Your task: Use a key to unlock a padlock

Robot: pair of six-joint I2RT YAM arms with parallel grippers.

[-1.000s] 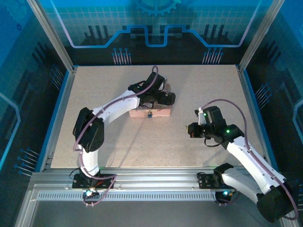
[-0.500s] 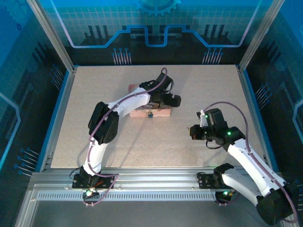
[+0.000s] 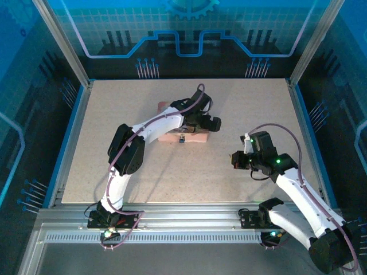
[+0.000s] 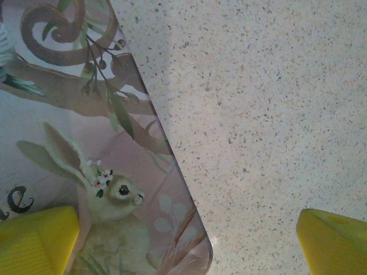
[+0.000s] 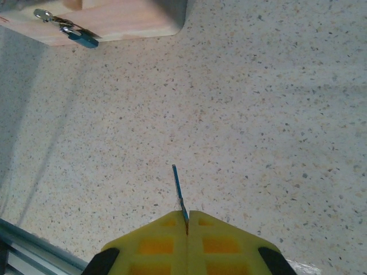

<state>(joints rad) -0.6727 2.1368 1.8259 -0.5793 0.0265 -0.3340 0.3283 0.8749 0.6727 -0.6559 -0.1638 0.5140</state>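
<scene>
A single dark curling letter (image 4: 17, 200), looking like a lower-case "e", is showing on the lid of the pink illustrated rectangular tin box (image 4: 86, 143), low on the left in the left wrist view; the rest of its word is running out of the frame. A tiny red mark (image 5: 3, 20) is sitting on the tin's pale side in the right wrist view, too small to read.

One bench (image 3: 258, 109) is counted, with one pink tin (image 4: 74, 143), one padlock (image 5: 85, 39) and one key (image 5: 179, 192). Two arms are counted: left arm (image 3: 149, 126) and right arm (image 3: 298, 189). Two pincers are counted, left pincer (image 4: 184, 242) and right pincer (image 5: 187, 220), with two yellow fingers (image 4: 34, 240) seen on each.
</scene>
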